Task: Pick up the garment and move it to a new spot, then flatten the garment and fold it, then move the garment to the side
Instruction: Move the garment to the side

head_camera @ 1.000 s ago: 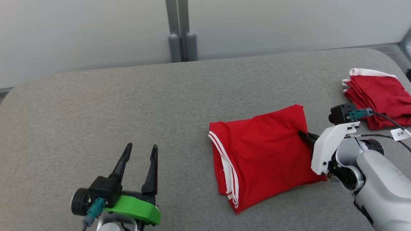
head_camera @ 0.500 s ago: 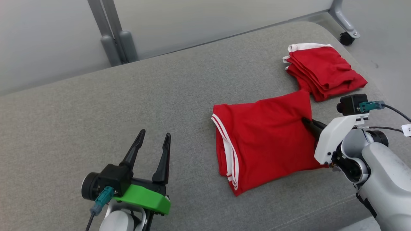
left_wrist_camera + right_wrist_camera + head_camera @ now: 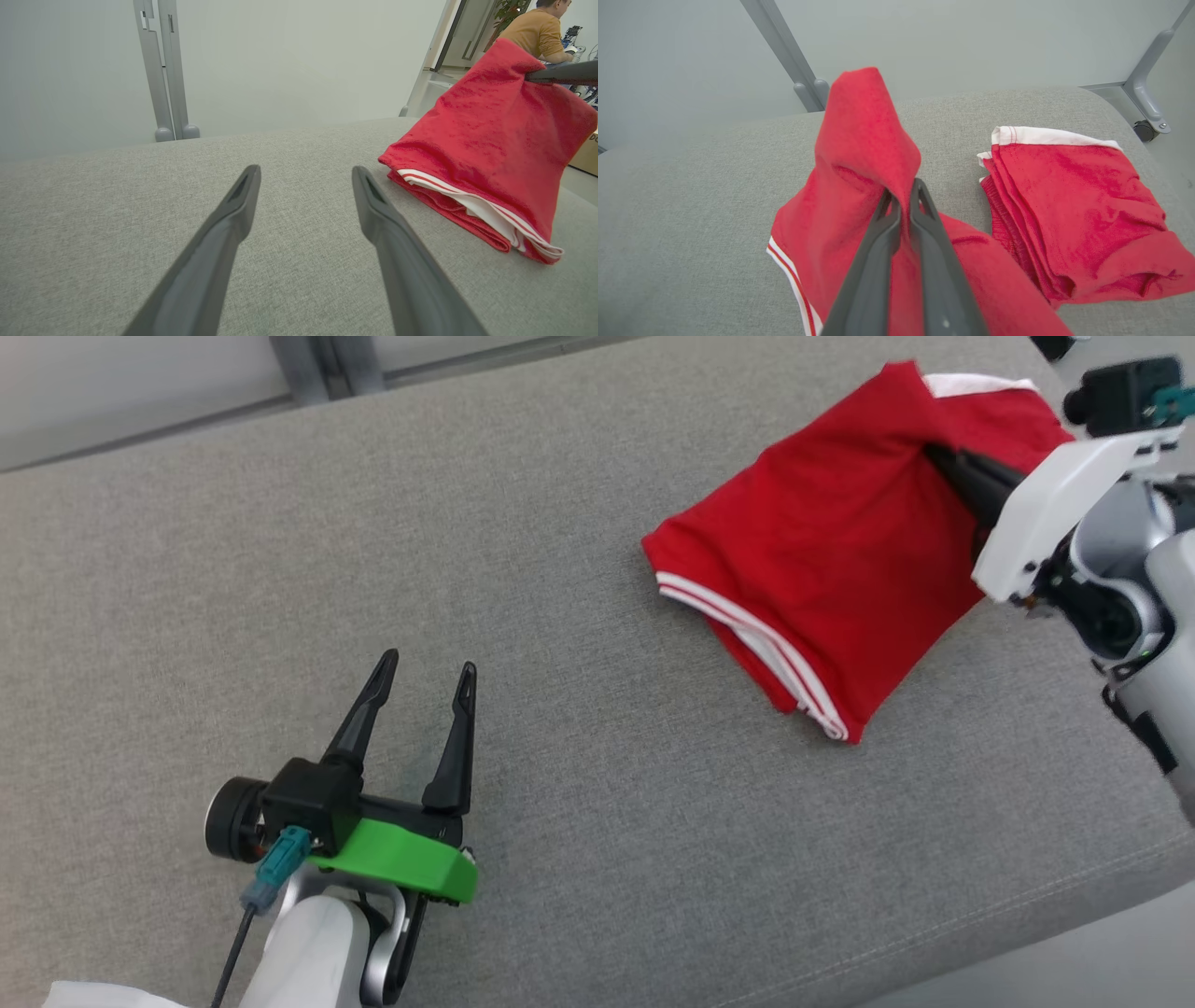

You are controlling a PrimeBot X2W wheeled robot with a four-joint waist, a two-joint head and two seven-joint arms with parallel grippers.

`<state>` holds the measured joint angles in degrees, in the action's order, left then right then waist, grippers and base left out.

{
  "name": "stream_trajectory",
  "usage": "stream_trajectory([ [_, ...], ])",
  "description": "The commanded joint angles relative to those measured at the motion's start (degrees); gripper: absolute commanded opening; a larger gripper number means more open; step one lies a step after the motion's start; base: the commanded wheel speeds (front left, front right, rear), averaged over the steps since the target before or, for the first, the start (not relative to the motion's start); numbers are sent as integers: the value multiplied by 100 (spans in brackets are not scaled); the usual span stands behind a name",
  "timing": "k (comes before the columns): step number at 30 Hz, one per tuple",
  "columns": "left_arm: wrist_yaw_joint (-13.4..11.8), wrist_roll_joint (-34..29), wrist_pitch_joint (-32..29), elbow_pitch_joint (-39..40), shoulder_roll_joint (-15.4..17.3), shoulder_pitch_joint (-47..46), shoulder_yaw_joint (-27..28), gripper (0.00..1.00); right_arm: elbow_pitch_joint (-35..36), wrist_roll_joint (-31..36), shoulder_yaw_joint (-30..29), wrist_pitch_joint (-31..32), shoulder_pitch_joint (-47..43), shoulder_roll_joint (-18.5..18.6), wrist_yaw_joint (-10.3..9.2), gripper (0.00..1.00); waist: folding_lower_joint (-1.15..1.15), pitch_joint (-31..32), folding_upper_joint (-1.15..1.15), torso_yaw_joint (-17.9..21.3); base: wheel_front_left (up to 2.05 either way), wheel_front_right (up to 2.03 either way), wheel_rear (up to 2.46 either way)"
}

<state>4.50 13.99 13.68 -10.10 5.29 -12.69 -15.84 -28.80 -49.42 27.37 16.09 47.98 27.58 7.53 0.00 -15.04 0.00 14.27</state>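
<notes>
The grey cloth-covered counter (image 3: 560,523) spans the head view, its rounded front edge running out toward 4 o'clock.

The garment (image 3: 822,551) sits at about 2 o'clock in that view. It is a folded red bundle with a white, red-striped sleeve edge along its 7 o'clock side. Its lower folds rest on the counter, and its 1 o'clock corner is pulled up off the surface into a peak. In the left wrist view the garment (image 3: 490,140) slopes up toward 1 o'clock, with the striped layers touching the counter at the bottom. No lettering shows on the faces in view.

The other red piece (image 3: 1064,196) lies folded flat with white trim along its far edge. In the right wrist view it is at 3 o'clock of the garment (image 3: 859,140). The two lie just beside each other, and I cannot tell if they touch.

The right fingers (image 3: 976,481) come in from 3 o'clock and are pinched together on the raised corner. In the right wrist view the right fingers (image 3: 878,261) are almost closed, with a fold of red cloth clamped between their tips.

The left fingers (image 3: 362,709) sit between 8 and 9 o'clock, well apart from the garment. They are spread wide and point to 12 o'clock. In their own view the left fingers (image 3: 219,242) hold nothing, and whether they touch the counter I cannot tell.

A person (image 3: 537,28) in a mustard top sits at 1 o'clock in the background.
</notes>
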Motion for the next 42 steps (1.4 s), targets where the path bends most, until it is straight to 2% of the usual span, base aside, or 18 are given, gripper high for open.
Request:
stream_trajectory([
  [1,-13,-44,1,-2,56,-141,-15,100,-87,-116,26,82,226,148,-9,0,0,-591,0,-275,0,0,0],
  [7,-41,-91,28,-67,111,-279,-14,100,-271,-349,87,341,788,855,-8,0,0,-963,0,-346,0,0,0],
  [14,-79,-150,-10,-19,245,-421,-5,100,-418,-602,-14,358,1010,1711,-9,0,0,-1333,0,-349,0,0,0],
  [19,-89,-213,-130,93,309,-546,-67,100,-619,-660,-82,319,1152,2190,-9,0,0,-1657,0,-411,0,0,0],
  [23,-97,-231,-202,138,356,-621,-109,100,-976,-413,87,278,1323,2462,-9,0,0,-1872,0,-498,0,0,0],
  [27,-107,-242,-244,147,372,-689,-146,100,-1569,-52,256,-2,1555,2468,-9,0,0,-2003,0,-599,0,0,0],
  [28,-111,-245,-251,148,377,-694,-147,100,-1733,17,292,-68,1601,2427,-9,6,0,-2018,0,-625,0,0,0],
  [29,-121,-249,-258,144,388,-699,-141,100,-1917,121,350,-144,1662,2371,-9,86,0,-2028,0,-656,0,0,0],
  [30,-128,-247,-259,140,395,-701,-138,100,-2052,191,416,-168,1698,2320,-9,100,0,-2030,0,-685,0,0,0],
  [37,-176,-160,-166,60,387,-620,-134,100,-2997,782,717,-774,2029,2093,-9,100,0,-1818,0,-818,0,0,0],
  [42,-185,-76,-17,-11,314,-477,-95,100,-2899,1017,1017,-1505,2147,2006,-9,100,0,-1266,0,-825,0,0,0],
])
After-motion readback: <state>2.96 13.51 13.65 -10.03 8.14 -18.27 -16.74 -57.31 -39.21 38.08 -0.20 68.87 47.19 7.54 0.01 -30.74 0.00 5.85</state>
